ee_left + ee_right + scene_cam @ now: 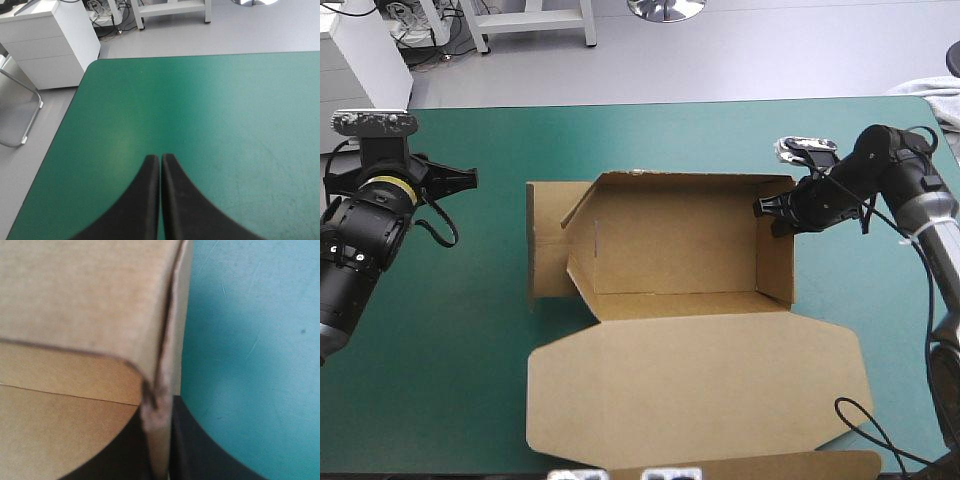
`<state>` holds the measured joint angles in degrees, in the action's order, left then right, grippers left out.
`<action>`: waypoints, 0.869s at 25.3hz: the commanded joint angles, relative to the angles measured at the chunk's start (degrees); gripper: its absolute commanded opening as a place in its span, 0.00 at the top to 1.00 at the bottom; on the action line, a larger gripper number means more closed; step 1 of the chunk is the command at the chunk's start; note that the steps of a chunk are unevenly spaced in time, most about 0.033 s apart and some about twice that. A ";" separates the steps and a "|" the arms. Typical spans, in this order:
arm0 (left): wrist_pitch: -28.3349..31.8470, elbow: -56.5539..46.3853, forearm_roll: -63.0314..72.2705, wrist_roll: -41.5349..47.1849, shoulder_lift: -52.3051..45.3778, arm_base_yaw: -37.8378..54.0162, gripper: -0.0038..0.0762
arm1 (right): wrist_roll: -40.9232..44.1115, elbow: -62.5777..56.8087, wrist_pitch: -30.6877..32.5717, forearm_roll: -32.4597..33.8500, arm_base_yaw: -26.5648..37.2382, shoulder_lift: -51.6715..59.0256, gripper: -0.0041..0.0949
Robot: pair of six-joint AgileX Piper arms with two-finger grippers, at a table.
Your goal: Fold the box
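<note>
The brown box (675, 250) stands mid-table as an open tray, its far and side walls raised and its lid (695, 385) lying flat toward the near edge. My right gripper (772, 208) is shut on the box's right wall (162, 390), the board pinched between the black fingers (200, 450). A curved tuck flap (75, 295) folds inward just ahead of that grip. My left gripper (468, 178) hovers left of the box, apart from it. In the left wrist view its fingers (145, 200) meet in a pointed arch over bare teal-green cover, holding nothing.
A flat flap of the box (545, 240) lies on the cover to the left of the tray. Another strip of brown board (790, 465) shows at the table's near edge. The table's far left corner (92, 65) lies ahead of the left gripper.
</note>
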<state>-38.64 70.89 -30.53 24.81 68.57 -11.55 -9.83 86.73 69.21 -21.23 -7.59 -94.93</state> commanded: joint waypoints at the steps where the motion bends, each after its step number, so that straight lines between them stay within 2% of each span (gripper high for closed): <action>1: 2.06 -0.31 -0.69 -0.28 -1.55 0.17 0.96 | 0.51 4.92 1.17 -3.91 -0.14 -1.55 0.96; 3: 0.95 -0.76 -0.70 -0.28 -1.55 0.17 0.96 | 0.51 6.79 2.38 -3.63 -0.69 -3.36 0.96; 13: 3.00 -1.17 -0.78 -0.93 -1.43 0.17 0.96 | 0.31 8.91 2.37 -1.30 -3.70 -8.69 0.96; 15: 3.00 -1.17 -0.78 -0.93 -1.43 0.17 0.96 | 0.31 8.91 1.28 -0.06 -3.70 -9.49 0.96; 18: 3.00 -1.17 -0.78 -0.93 -1.43 0.17 0.96 | -0.96 8.91 -4.03 0.06 -4.10 -9.72 0.95; 19: 3.00 -1.17 -0.67 -0.93 -1.43 0.17 0.96 | -0.70 8.91 -4.82 -0.33 -4.10 -9.82 0.94; 21: 3.00 -1.17 -0.58 -0.93 -1.43 0.17 0.96 | -0.10 8.91 -5.78 -0.23 -4.14 -9.76 0.86; 22: 3.00 -1.17 -0.58 -0.93 -1.35 0.17 0.96 | -0.10 8.91 -5.88 0.00 -4.14 -9.76 0.77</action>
<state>-38.85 68.37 -29.83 23.72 68.57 -11.55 -9.66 94.63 64.26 -19.94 -11.52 -106.93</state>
